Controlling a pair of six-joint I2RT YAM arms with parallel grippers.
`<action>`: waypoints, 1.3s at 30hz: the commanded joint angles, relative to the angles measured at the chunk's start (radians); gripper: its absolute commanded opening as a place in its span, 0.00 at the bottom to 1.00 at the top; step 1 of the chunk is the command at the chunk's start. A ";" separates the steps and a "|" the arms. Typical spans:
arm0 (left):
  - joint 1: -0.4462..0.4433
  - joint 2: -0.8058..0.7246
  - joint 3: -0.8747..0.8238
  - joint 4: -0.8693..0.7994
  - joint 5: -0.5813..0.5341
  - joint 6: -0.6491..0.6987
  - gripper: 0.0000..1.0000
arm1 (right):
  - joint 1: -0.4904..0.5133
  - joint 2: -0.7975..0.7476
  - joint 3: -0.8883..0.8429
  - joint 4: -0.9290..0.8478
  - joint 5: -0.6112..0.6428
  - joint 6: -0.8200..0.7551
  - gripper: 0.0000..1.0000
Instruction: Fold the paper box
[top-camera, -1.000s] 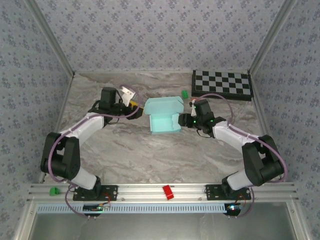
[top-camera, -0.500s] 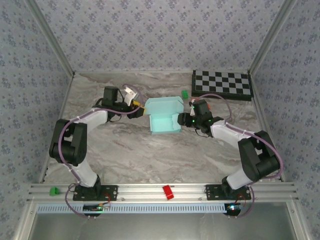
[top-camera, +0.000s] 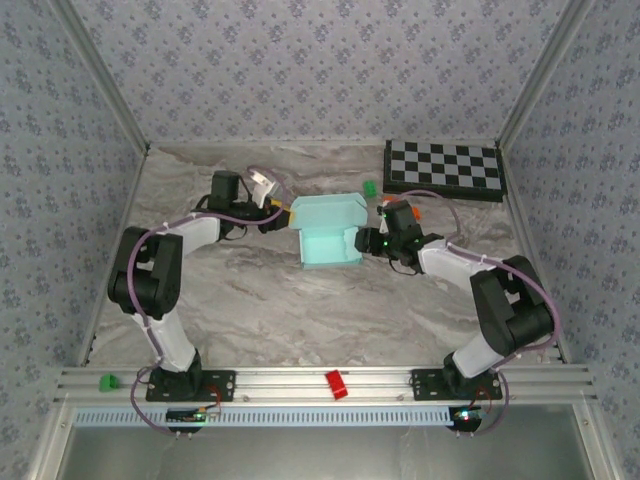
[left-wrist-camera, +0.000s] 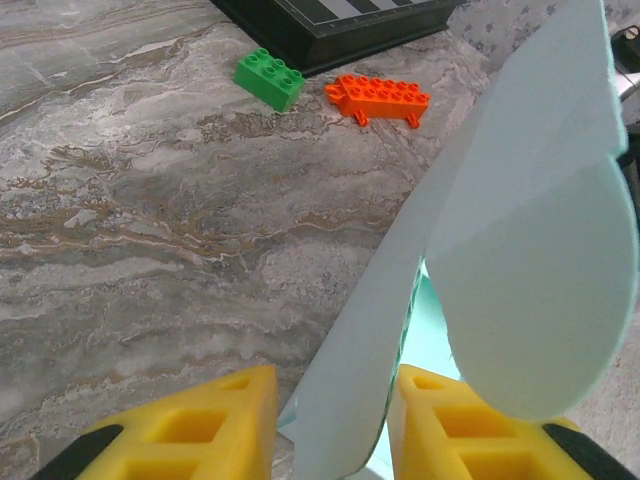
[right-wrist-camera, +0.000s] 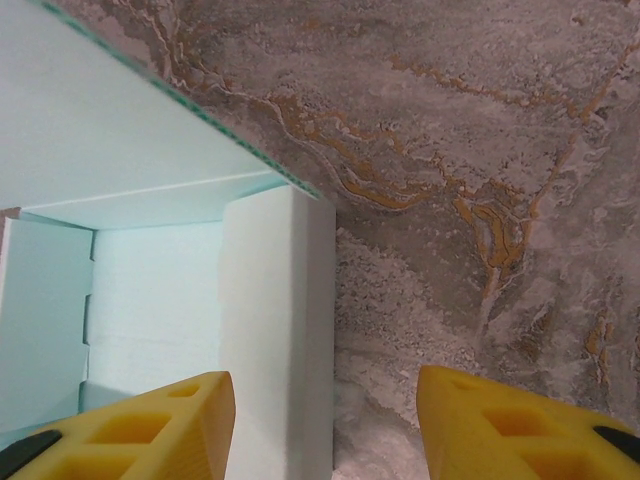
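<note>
- The paper box (top-camera: 330, 235) sits open in the middle of the tabletop (top-camera: 300, 300).
- Your left hand (left-wrist-camera: 335, 392) straddles its wall; clenched or not, I cannot tell.
- Your right hand (right-wrist-camera: 325, 400) is released, astride the opposite wall.

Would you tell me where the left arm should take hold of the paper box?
Probably pinch the thin upright wall at the left edge of the paper box, coming from the left. It stands on edge like a blade and, in the left wrist view, runs between the left gripper fingers.
</note>
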 joint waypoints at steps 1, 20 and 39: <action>0.003 0.005 0.025 0.035 0.041 -0.007 0.31 | 0.009 0.007 0.001 0.010 0.014 0.017 0.52; 0.003 -0.024 0.034 -0.016 0.062 -0.009 0.09 | 0.044 0.045 -0.030 0.065 0.026 0.038 0.49; 0.002 0.008 0.033 0.011 0.127 -0.047 0.18 | 0.047 0.072 -0.037 0.065 0.036 0.037 0.45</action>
